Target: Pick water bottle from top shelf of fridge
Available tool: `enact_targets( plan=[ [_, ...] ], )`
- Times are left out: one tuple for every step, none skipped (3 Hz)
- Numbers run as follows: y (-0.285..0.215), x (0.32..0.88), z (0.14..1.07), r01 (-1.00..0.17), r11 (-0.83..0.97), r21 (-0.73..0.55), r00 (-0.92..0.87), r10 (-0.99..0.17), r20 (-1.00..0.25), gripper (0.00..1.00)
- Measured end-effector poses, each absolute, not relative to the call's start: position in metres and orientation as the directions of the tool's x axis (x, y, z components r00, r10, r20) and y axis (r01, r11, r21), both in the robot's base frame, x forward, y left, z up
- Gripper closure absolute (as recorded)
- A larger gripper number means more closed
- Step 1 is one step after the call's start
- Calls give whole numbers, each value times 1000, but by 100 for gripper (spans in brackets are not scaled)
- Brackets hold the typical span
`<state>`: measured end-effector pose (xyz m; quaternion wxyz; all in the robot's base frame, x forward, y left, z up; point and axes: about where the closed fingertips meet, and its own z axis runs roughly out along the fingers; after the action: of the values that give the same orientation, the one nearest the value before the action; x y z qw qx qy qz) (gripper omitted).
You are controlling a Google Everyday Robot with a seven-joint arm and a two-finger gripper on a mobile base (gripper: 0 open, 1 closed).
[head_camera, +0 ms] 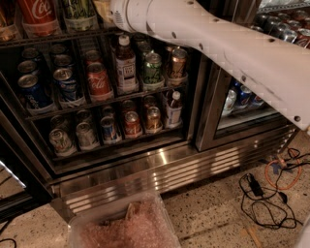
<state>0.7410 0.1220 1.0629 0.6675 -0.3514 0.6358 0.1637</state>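
Note:
The fridge [160,162] stands open in front of me, with a black interior and a steel base. Its top shelf [48,37] runs along the top edge of the camera view. On it stand a red cola bottle [36,14] and a green-labelled container [78,10]. No clear water bottle shows; it is hidden or out of view. My white arm [218,43] reaches in from the right up to this shelf. My gripper [106,7] is at the shelf's right part, mostly cut off by the top edge of the view.
The lower racks hold several cans, a brown-liquid bottle with a white cap [125,65] and a small bottle [173,109]. A closed glass door [242,104] is on the right. A clear bin of bubble wrap [121,227] and cables [271,193] lie on the floor.

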Motion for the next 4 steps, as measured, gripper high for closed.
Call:
enact_targets(
  plan=[
    [123,732,1071,-667,694,-271,157,-225,-962,100],
    [124,726,1079,-668,689,-282,179,-219,-959,100],
    [125,723,1086,-667,685,-291,195,-216,-957,100],
    [126,716,1098,-667,678,-309,226,-211,-951,100]
  ],
)
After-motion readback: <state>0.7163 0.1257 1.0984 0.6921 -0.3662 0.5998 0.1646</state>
